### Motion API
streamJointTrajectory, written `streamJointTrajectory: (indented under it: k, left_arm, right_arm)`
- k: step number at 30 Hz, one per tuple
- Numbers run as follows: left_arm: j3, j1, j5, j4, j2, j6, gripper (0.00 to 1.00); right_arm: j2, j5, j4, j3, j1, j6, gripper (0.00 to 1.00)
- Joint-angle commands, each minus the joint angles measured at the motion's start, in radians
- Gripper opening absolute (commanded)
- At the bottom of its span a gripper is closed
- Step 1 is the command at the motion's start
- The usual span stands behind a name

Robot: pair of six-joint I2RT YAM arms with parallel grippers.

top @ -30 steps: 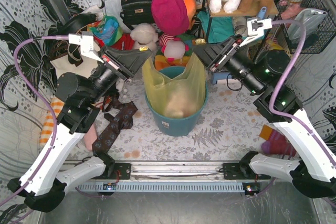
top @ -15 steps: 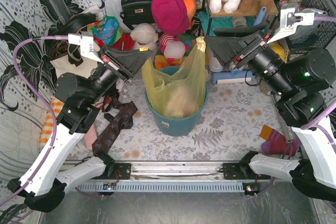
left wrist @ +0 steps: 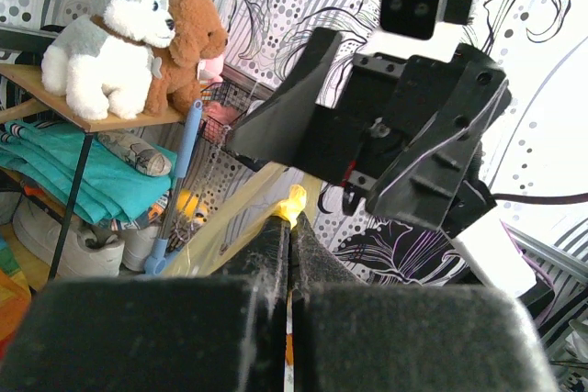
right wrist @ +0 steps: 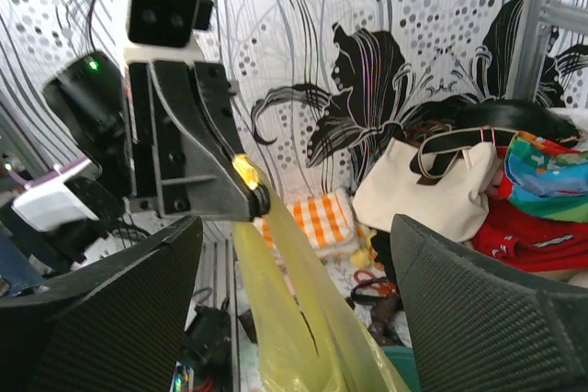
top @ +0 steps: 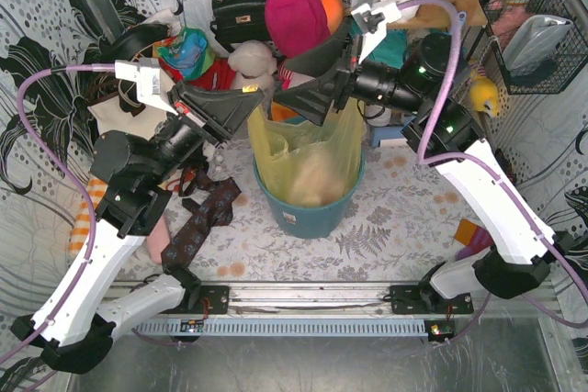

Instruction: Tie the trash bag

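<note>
Top external: barely begun, no knot yet in the trash bag (top: 308, 149), seated in the teal bucket (top: 308, 213) on the table (top: 386, 218). One handle clamped in the left claw (top: 254, 91), held up taut; right claw (top: 287, 89) spread wide, gripping nothing. Left to do, seemingly: seize second handle, cross, knot. Second handle lost beneath the right claw; bag contents a blur.
</note>
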Motion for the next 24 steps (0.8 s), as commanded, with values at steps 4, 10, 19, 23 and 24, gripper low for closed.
streamJointTrajectory:
  k: [4, 10, 19, 23, 24]
  left_arm:
    - [0.030, 0.001, 0.017, 0.052, -0.012, 0.011, 0.00]
    - [0.042, 0.001, 0.030, 0.049, -0.004, 0.004, 0.00]
    - [0.038, 0.002, 0.038, 0.063, -0.004, -0.012, 0.00]
    - [0.038, 0.001, 0.045, 0.070, -0.002, -0.017, 0.00]
    - [0.038, 0.001, 0.044, 0.071, -0.002, -0.019, 0.00]
  right_arm:
    - [0.008, -0.115, 0.038, -0.008, 0.022, -0.117, 0.95]
    - [0.049, -0.184, 0.070, -0.023, 0.049, -0.117, 0.99]
    - [0.082, -0.146, 0.070, -0.037, 0.061, -0.153, 0.99]
    - [0.112, -0.148, 0.071, -0.023, 0.080, -0.149, 0.91]
    - [0.118, -0.150, 0.071, -0.019, 0.086, -0.151, 0.87]
